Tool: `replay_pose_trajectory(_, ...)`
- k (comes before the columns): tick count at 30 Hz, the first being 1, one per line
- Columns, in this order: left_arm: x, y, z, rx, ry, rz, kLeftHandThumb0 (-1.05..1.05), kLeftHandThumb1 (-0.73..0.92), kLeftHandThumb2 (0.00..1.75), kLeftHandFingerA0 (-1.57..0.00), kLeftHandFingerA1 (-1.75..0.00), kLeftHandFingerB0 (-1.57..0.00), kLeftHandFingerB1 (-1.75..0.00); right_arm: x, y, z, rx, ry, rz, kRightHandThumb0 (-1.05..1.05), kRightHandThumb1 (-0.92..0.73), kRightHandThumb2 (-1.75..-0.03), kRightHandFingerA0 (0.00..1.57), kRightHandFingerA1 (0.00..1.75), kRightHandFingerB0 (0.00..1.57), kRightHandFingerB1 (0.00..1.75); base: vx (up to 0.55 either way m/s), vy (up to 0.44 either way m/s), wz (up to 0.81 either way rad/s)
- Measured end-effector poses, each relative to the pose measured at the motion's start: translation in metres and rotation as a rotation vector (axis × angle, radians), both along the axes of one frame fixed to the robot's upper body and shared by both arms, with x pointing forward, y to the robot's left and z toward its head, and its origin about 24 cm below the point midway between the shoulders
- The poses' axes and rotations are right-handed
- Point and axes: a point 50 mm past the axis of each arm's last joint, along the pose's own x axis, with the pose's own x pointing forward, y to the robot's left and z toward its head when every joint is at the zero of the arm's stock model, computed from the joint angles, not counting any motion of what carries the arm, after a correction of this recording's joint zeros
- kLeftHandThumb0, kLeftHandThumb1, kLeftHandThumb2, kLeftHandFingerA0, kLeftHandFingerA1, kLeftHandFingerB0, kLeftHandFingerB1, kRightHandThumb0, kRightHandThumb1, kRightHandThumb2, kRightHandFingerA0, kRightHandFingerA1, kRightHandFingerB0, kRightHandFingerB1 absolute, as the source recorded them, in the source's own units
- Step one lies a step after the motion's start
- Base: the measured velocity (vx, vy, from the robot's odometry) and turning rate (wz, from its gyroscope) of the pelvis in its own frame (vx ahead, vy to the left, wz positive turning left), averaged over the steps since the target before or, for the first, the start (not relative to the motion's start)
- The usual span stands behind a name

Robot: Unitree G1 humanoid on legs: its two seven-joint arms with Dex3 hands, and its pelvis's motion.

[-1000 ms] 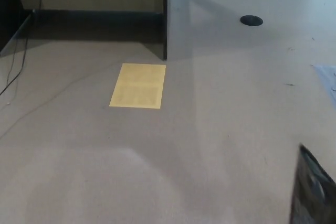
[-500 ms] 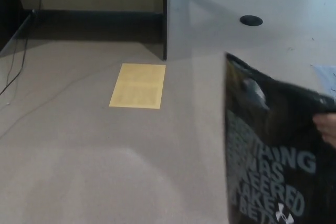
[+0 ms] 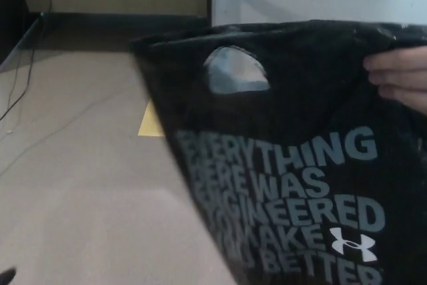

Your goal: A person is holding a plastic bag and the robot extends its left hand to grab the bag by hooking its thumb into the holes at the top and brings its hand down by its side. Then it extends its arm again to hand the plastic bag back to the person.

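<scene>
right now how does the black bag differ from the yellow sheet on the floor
The black plastic bag hangs upright, held up at its top edge by a person's hand; the yellow sheet lies flat on the floor. The bag fills much of the view, the sheet shows only a corner. The bag bears pale lettering and a handle hole; the sheet looks plain.

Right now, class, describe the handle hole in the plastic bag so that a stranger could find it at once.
A person's hand holds a black plastic bag that fills the right of the head view. Near its top edge, left of that hand, is the handle hole: a pale cut-out above the grey lettering, the bag's only opening.
</scene>
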Motion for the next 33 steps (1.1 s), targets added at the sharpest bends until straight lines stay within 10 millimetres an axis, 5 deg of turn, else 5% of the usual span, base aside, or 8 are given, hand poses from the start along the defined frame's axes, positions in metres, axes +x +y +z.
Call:
replay_pose_trajectory(13,0.039,-0.059,0.115,0.086,-0.558,-0.22,-0.4,0.46,0.63,-0.21,-0.38,-0.22,-0.35,0.0,0.001,0.0,0.001,0.0,0.002,-0.26,-0.62,-0.59,0.74,0.51,0.44,0.37,0.0,0.0,0.0)
replay_pose_trajectory(22,0.037,-0.111,0.205,0.165,-0.995,-0.375,-0.42,0.45,0.63,-0.2,-0.36,-0.2,-0.34,0.001,0.0,0.001,0.002,-0.005,-0.002,-0.25,-0.61,-0.58,0.75,0.52,0.46,0.38,0.0,0.0,0.0)
replay_pose_trajectory(25,0.032,-0.124,0.222,0.182,-1.075,-0.397,-0.39,0.5,0.56,-0.23,-0.32,-0.19,-0.28,0.0,-0.001,0.0,0.002,0.0,-0.007,-0.26,-0.62,-0.58,0.72,0.5,0.45,0.37,0.0,0.0,0.0)
replay_pose_trajectory(26,0.031,-0.128,0.226,0.185,-1.092,-0.402,-0.26,0.4,0.92,-0.06,-0.51,-0.06,-0.5,-0.001,-0.001,-0.001,0.002,0.005,-0.009,-0.27,-0.62,-0.58,0.73,0.48,0.45,0.37,0.0,0.0,0.0)
replay_pose_trajectory(33,0.044,-0.148,0.248,0.246,-1.147,-0.398,-0.24,0.38,0.91,-0.08,-0.52,-0.07,-0.5,-0.002,-0.003,-0.002,0.001,0.009,-0.023,-0.25,-0.62,-0.58,0.74,0.51,0.47,0.38,0.0,0.0,0.0)
